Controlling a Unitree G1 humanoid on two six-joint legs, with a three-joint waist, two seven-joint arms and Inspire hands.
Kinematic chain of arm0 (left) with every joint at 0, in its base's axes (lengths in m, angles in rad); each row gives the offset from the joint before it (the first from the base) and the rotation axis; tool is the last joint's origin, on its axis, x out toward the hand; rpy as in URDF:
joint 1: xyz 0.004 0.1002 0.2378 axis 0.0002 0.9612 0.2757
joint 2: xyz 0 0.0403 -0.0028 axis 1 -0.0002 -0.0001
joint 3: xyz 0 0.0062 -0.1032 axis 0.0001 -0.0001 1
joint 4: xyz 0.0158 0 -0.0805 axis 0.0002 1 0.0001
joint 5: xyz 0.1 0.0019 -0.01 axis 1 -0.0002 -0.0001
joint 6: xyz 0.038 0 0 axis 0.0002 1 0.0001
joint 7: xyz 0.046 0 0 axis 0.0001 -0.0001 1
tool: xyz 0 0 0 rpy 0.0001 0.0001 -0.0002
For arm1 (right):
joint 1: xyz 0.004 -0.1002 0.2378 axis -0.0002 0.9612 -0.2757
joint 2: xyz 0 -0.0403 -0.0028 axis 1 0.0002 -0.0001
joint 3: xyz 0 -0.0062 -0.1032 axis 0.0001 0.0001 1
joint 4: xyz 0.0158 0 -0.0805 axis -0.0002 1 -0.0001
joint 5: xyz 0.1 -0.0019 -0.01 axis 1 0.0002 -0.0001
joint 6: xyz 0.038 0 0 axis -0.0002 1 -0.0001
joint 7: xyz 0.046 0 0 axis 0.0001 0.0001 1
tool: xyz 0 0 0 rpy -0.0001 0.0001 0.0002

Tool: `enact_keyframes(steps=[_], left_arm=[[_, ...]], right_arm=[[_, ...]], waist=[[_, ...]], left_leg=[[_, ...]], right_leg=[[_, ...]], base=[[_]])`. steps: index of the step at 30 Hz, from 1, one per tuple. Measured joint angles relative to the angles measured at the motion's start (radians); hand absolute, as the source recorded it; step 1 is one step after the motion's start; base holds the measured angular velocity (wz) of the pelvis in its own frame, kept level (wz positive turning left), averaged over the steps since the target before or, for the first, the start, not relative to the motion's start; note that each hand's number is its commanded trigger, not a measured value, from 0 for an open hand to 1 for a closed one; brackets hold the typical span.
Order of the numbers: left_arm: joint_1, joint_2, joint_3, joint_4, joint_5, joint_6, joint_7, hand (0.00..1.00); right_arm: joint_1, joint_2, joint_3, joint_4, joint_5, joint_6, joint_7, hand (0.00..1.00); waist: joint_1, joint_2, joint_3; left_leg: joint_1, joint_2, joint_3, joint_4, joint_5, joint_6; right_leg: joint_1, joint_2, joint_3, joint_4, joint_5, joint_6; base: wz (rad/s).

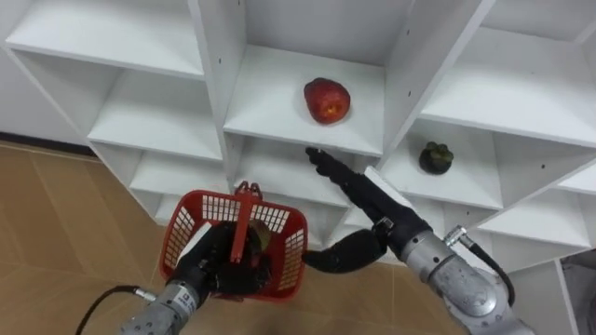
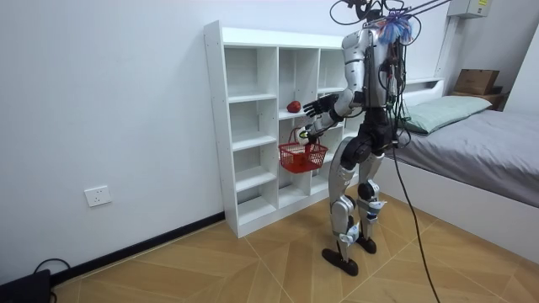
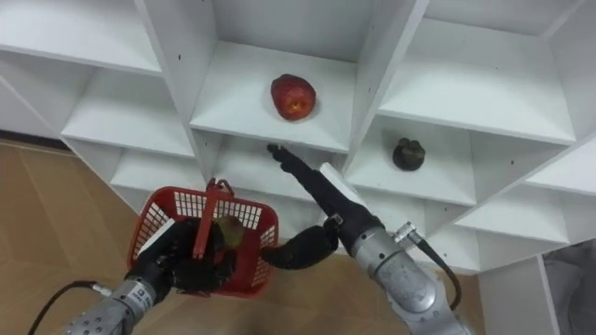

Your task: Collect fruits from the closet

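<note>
The red apple sits in the closet's centre compartment, near the shelf's front edge. It looks firm, smooth and light, and is best cupped round its sides. The right robot hand reaches just beneath it with straight fingers. The left robot hand grips the handle of the red basket, which possibly holds a fruit.

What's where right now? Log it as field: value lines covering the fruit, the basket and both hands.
closet: white, open compartments; the robot stands facing it
red fruit: on a middle-column shelf, untouched
dark fruit: on a right-column shelf, set lower than the red fruit's
basket: red, held in front of the closet; greenish item inside, kind unclear
left hand: curled round the basket's handle
right hand: fingers straight, reaching up toward the red fruit, not touching it
</note>
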Motion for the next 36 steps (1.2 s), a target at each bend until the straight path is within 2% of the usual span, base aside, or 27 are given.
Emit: enact_keyframes(steps=[3, 9, 15, 17, 21, 24, 29, 36], left_arm=[[0.0, 0.008, 0.004, 0.011, 0.0, 0.0, 0.016, 1.0], [0.001, 0.008, 0.021, 0.019, 0.02, 0.0, 0.038, 1.0], [0.0, 0.0, 0.025, 0.053, 0.027, -0.01, 0.044, 1.0], [-0.002, 0.0, 0.039, 0.069, 0.038, -0.012, 0.044, 1.0], [-0.006, -0.002, 0.064, 0.086, 0.051, -0.012, 0.034, 1.0], [-0.006, -0.01, 0.088, 0.09, 0.05, -0.012, 0.03, 1.0], [-0.014, -0.011, 0.087, 0.09, 0.05, -0.012, 0.015, 1.0], [-0.031, -0.009, 0.087, 0.094, 0.051, -0.012, 0.01, 1.0]], right_arm=[[-0.01, 0.0, 0.0, -0.027, 0.0, -0.004, -0.02, 0.0], [-0.025, -0.002, -0.001, -0.027, 0.045, -0.01, -0.07, 0.0], [-0.027, -0.022, -0.001, -0.025, 0.074, -0.027, -0.141, 0.0], [-0.048, -0.031, -0.002, -0.025, 0.073, -0.031, -0.163, 0.0], [-0.093, -0.039, -0.01, -0.009, 0.068, -0.045, -0.188, 0.0], [-0.154, -0.04, -0.026, 0.019, 0.072, -0.046, -0.206, 0.0], [-0.222, -0.041, -0.046, 0.075, 0.075, -0.047, -0.25, 0.0], [-0.292, -0.04, -0.053, 0.14, 0.119, -0.063, -0.277, 0.0]], waist=[[0.008, -0.012, -0.0005], [0.013, -0.016, 0.0], [0.013, -0.02, 0.0021], [0.01, -0.025, 0.0049], [0.011, -0.028, 0.0047], [0.013, -0.035, 0.0083], [0.013, -0.05, 0.0125], [0.014, -0.049, 0.013]], left_leg=[[0.001, 0.0, -0.003, 0.002, 0.0, 0.0], [0.021, -0.001, -0.018, -0.001, -0.001, -0.001], [0.034, -0.001, -0.024, -0.008, -0.002, -0.003], [0.028, -0.001, -0.034, -0.01, -0.003, -0.005], [0.019, -0.002, -0.047, -0.006, -0.003, -0.006], [0.019, -0.001, -0.049, -0.008, -0.003, -0.006], [-0.001, 0.0, -0.054, 0.001, -0.004, -0.005], [-0.027, 0.0, -0.07, 0.011, -0.004, -0.006]], right_leg=[[0.004, 0.0, -0.002, 0.0, 0.0, 0.0], [0.037, 0.002, -0.015, -0.019, 0.002, 0.002], [0.06, 0.004, -0.025, -0.037, 0.004, 0.002], [0.06, 0.008, -0.027, -0.043, 0.005, 0.001], [0.059, 0.009, -0.038, -0.051, 0.005, 0.001], [0.06, 0.007, -0.041, -0.049, 0.005, 0.001], [0.048, 0.005, -0.053, -0.048, 0.005, 0.001], [0.03, 0.003, -0.073, -0.038, 0.007, -0.001]], base=[[0.02], [0.08], [0.03], [0.02], [0.1], [0.04], [0.05], [0.07]])
